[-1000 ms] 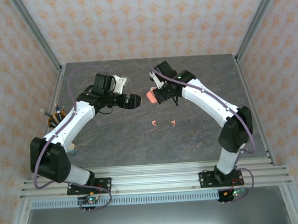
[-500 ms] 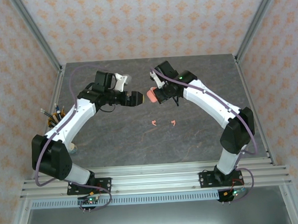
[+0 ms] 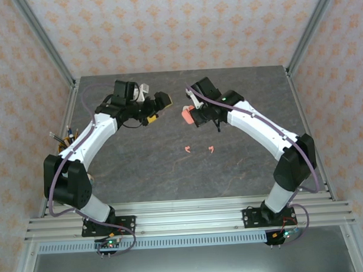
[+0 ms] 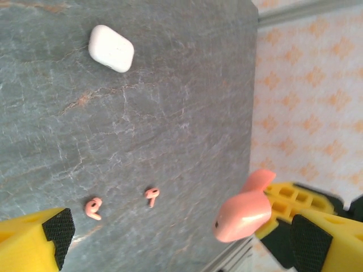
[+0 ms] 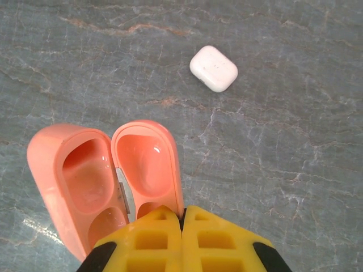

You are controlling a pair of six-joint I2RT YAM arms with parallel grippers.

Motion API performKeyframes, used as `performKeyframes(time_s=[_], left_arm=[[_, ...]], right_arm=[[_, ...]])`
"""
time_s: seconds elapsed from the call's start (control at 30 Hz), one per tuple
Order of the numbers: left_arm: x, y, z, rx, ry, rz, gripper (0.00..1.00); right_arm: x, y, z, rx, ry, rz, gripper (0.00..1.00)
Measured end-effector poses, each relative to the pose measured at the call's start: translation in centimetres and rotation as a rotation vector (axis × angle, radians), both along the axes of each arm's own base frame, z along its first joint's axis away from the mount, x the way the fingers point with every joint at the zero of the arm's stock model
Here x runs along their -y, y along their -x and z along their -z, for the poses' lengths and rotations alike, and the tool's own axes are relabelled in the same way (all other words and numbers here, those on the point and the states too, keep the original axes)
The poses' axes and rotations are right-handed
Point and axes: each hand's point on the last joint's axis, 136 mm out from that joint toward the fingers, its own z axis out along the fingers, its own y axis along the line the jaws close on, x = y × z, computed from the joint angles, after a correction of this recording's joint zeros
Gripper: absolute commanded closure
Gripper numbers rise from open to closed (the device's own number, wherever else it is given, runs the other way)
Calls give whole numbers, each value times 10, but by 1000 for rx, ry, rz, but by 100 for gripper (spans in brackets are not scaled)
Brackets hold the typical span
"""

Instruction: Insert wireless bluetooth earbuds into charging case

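Lighting: bright, even, diffuse overhead; shadows faint and soft. Glare: one small highlight inside the coral case (image 5: 144, 164). Focus: stone table (image 5: 283, 141) sharp; my left fingers (image 4: 34, 243) slightly soft at frame corners.

At the centre of the top view, the coral-pink earbuds (image 3: 187, 150) were specks too small for us to tell their shape. In the right wrist view, we found the lower end of the pink case (image 5: 85, 175) hidden behind the fingers (image 5: 153, 238) of the right gripper (image 5: 182, 214), which the bottom edge cut off. The lower corners of the left wrist view cropped the fingers (image 4: 34, 243) of the left gripper (image 4: 181, 238).
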Motion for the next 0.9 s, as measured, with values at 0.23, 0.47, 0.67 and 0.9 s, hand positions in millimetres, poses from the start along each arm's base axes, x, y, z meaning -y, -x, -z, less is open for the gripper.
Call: performKeyframes(time_s=[0.23,0.47,0.67,0.9], left_arm=[[-16,-12,26,-200,154,-246,0],[-4,-10,23,-84,0,-72,0],[-10,25,7,273,-309,177,0],[-30,76,32,611,-577,345,0]], right_arm=[[-3,-4,-4,26,-13,1,100],[-13,-2,-6,3,1,-60,100],[-18,2,-2,-52,37,-128,100],[-14,12,2,-98,73,-163,100]])
